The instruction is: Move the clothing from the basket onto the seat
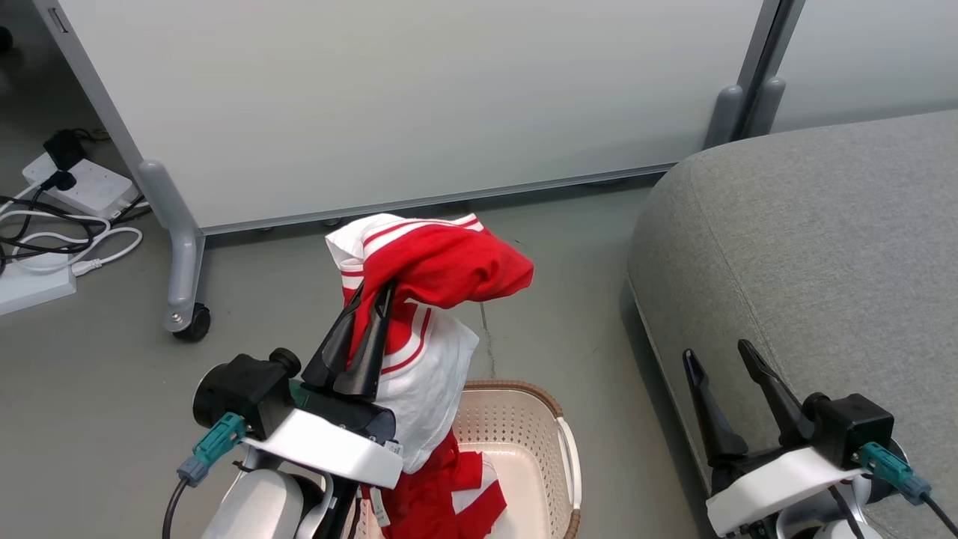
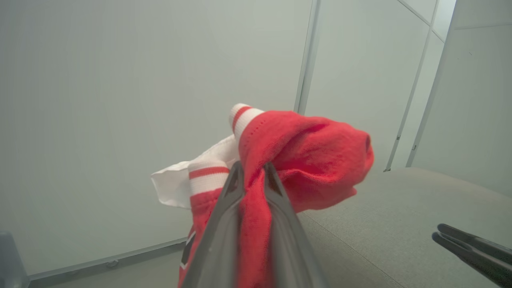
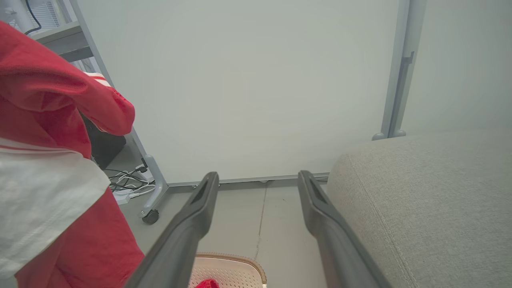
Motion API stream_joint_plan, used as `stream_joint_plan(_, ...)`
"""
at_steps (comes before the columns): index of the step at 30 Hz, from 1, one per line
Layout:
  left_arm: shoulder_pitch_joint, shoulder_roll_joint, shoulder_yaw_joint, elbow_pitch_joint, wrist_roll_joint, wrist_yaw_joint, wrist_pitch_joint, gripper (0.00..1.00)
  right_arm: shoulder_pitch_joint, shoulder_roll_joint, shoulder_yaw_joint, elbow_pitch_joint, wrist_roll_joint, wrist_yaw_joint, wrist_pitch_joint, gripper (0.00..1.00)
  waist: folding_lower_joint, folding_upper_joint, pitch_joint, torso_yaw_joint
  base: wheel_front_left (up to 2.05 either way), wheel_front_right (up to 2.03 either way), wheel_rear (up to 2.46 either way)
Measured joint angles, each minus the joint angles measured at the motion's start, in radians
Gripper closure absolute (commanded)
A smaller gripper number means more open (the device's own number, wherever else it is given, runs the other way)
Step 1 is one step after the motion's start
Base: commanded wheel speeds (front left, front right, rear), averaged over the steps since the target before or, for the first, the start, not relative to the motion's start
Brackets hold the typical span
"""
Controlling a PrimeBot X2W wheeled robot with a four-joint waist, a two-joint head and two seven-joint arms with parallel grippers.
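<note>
The left gripper point(image 1: 373, 287) has its jaws pinched on a bunched fold of the red clothing point(image 1: 441, 262), which is lifted above the basket point(image 1: 554, 410) and hangs down toward more red fabric inside. The right gripper point(image 1: 716, 352) waits beside the seat point(image 1: 808, 247), jaws wide and empty. The fabric looks light and limp and likely to drape or snag, so a deep pinch on a thick gathered fold should hold best.

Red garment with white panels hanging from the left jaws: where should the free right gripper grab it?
Probably take the hanging white panel of the soft red garment, just below the left gripper, coming from the robot's right. It hangs slack above the cream perforated basket, facing the open right gripper.
</note>
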Motion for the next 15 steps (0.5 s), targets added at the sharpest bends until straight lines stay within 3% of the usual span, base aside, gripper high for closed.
stream_joint_plan(8,-0.001,0.002,-0.006,0.002,-0.001,0.001,0.000,1.00,-0.040,0.000,0.090,-0.034,0.025,0.000,-0.004,0.00,0.0000,0.0000,0.002,0.007,0.00,0.00,0.00)
stream_joint_plan(15,-0.021,0.001,-0.021,0.002,-0.006,0.001,0.001,1.00,-0.137,0.000,0.329,-0.053,0.080,0.000,0.006,0.00,0.0000,0.0000,0.012,0.021,0.00,0.00,0.00)
